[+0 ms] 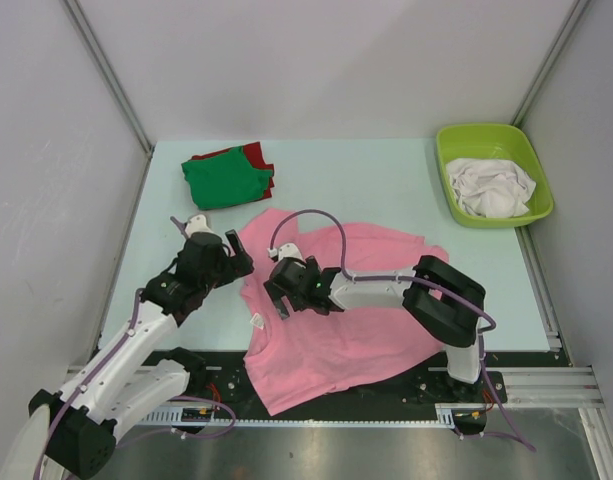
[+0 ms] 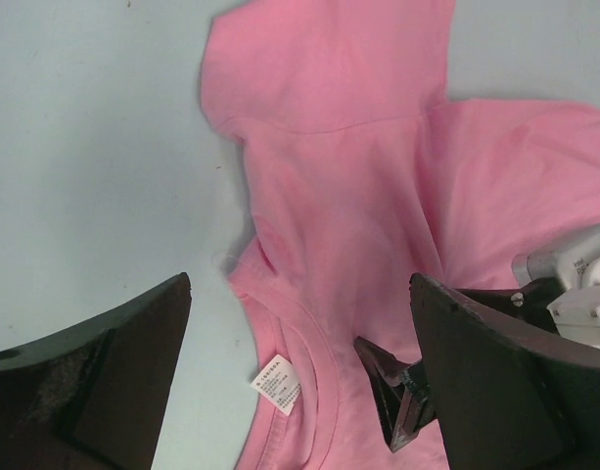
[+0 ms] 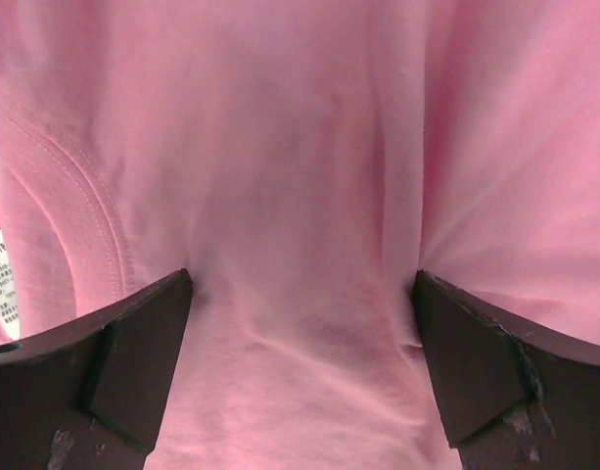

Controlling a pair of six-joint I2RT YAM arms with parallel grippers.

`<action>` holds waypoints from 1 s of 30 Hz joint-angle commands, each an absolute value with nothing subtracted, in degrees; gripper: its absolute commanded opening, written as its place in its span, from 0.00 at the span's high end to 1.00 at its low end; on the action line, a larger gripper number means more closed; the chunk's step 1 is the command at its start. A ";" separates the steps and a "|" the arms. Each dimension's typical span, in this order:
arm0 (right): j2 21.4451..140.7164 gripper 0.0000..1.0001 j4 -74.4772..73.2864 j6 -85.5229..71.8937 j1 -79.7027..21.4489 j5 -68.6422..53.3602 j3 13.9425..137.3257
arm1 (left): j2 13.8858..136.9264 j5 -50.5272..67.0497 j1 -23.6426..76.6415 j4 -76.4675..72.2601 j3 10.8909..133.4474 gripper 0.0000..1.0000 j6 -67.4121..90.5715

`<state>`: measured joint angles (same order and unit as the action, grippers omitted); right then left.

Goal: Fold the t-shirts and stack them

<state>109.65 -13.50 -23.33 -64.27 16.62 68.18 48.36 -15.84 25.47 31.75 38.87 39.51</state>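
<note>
A large pink t-shirt (image 1: 356,320) lies crumpled on the pale table, its collar and small white neck label (image 2: 275,384) at its left edge. My left gripper (image 1: 240,262) hovers open just left of the collar, its jaws clear of the collar and label (image 2: 300,323). My right gripper (image 1: 282,300) stands open with both fingertips pressed down on the pink cloth just right of the collar (image 3: 301,294). A slight ridge of cloth rises between its jaws. A folded green t-shirt (image 1: 224,180) lies on a red one (image 1: 256,155) at the back left. White t-shirts (image 1: 494,187) lie crumpled in the tub.
The lime-green plastic tub (image 1: 456,140) stands at the back right corner. The pink shirt's side and near sleeve hang over the black rail (image 1: 406,395) at the near edge. Grey walls close in both sides. Bare table (image 2: 84,147) shows left of the shirt.
</note>
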 commanded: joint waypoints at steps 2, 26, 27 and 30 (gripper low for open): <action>112.77 0.00 -26.10 -26.98 -67.14 21.09 64.52 | 46.32 -16.08 25.05 32.87 39.20 0.02 39.20; 91.49 0.03 -22.33 -24.79 -14.51 20.75 65.04 | 46.49 -12.21 24.87 30.59 42.10 0.02 38.15; 92.97 0.04 -21.72 -24.87 -13.37 20.31 65.39 | 46.67 -12.39 24.87 30.59 42.27 0.02 38.06; 95.00 0.08 -20.66 -24.52 -11.17 20.47 66.44 | 47.37 -12.13 24.79 30.32 42.63 0.02 37.36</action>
<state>93.10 -22.74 -25.17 -12.84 22.28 63.79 46.85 -12.84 25.21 32.16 39.90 38.79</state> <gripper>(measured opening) 0.949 0.976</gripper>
